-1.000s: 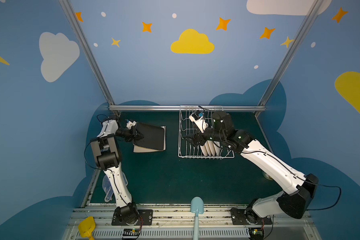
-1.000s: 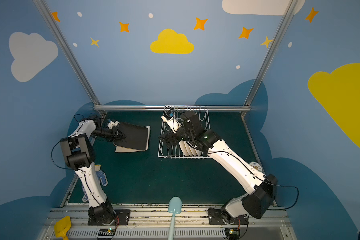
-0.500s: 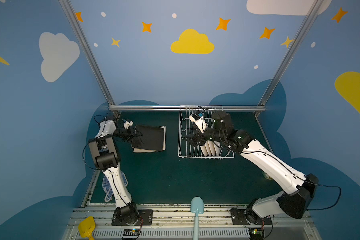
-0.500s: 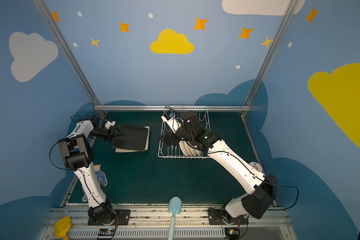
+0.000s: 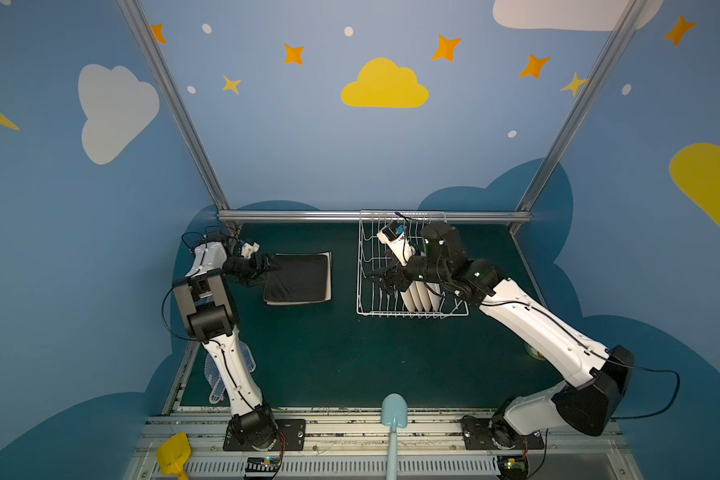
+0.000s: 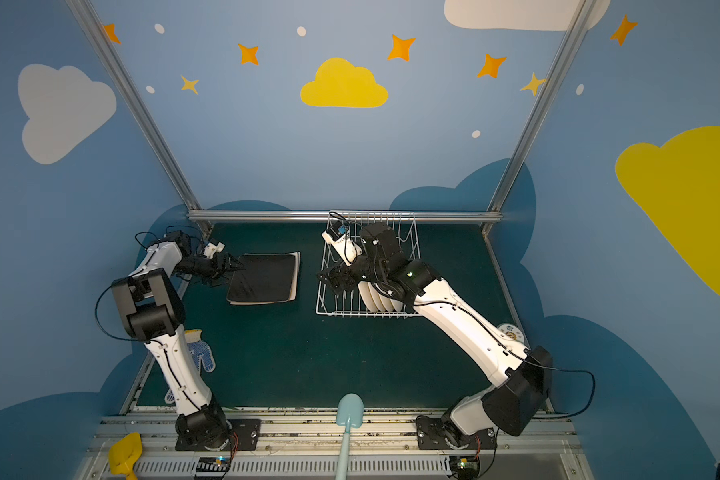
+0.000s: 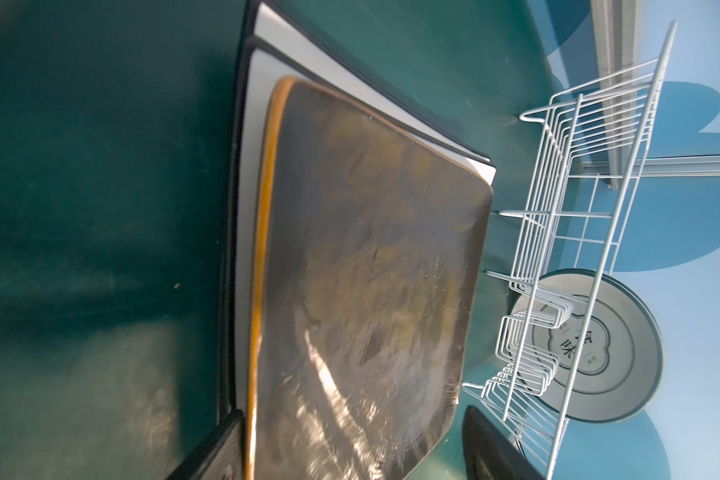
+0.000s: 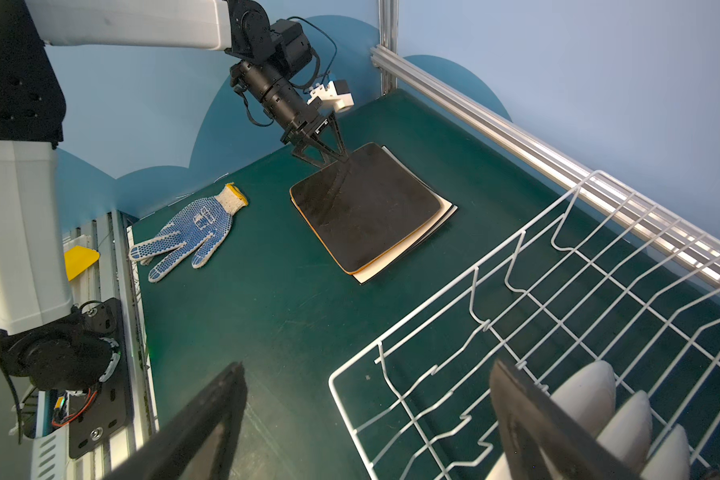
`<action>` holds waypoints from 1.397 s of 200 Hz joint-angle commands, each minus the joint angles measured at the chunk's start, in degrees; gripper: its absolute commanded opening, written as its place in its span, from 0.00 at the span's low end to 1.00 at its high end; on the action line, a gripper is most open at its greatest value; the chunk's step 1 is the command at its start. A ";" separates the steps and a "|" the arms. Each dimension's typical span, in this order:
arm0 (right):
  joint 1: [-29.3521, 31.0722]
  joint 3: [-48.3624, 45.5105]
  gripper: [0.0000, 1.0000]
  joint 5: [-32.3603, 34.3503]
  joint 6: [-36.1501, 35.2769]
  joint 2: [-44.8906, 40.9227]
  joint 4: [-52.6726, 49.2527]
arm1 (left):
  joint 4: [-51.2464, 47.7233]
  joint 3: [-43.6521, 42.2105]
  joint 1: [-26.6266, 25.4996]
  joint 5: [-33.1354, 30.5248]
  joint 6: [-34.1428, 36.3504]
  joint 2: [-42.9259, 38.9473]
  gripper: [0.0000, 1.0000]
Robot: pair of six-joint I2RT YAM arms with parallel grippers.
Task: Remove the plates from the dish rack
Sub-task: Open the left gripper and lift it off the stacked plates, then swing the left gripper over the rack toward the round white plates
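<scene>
Both top views: the black plate (image 5: pixel 302 277) lies flat on the left of the green surface (image 5: pixel 329 357), well clear of the rack (image 5: pixel 371 307). The left end effector (image 5: pixel 270 267) sits at the plate's left edge. The right end effector (image 5: pixel 379 280) hangs over the rack's left part, beside round plates (image 5: pixel 418 297) standing on edge.

Left wrist view: the black plate tops two cream plates (image 7: pixel 251 174), its near edge between parted fingers (image 7: pixel 221 453); contact unclear.

Right wrist view: the right fingers (image 8: pixel 208 424) stand wide apart and empty above the rack's rim. A glove (image 8: pixel 188 232) lies near the stack.
</scene>
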 commanded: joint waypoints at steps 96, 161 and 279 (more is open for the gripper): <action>0.48 -0.96 0.91 0.92 0.95 -1.98 0.85 | 5.00 -4.03 -0.18 -4.89 -4.37 -9.59 0.99; 0.48 -2.63 0.91 5.07 2.17 -4.54 1.09 | 9.84 -3.74 -0.07 -0.22 -10.01 -19.50 0.99; 0.13 -9.40 0.91 19.87 5.18 -10.26 5.31 | 20.75 -7.56 -7.54 -7.23 -17.05 -40.21 0.99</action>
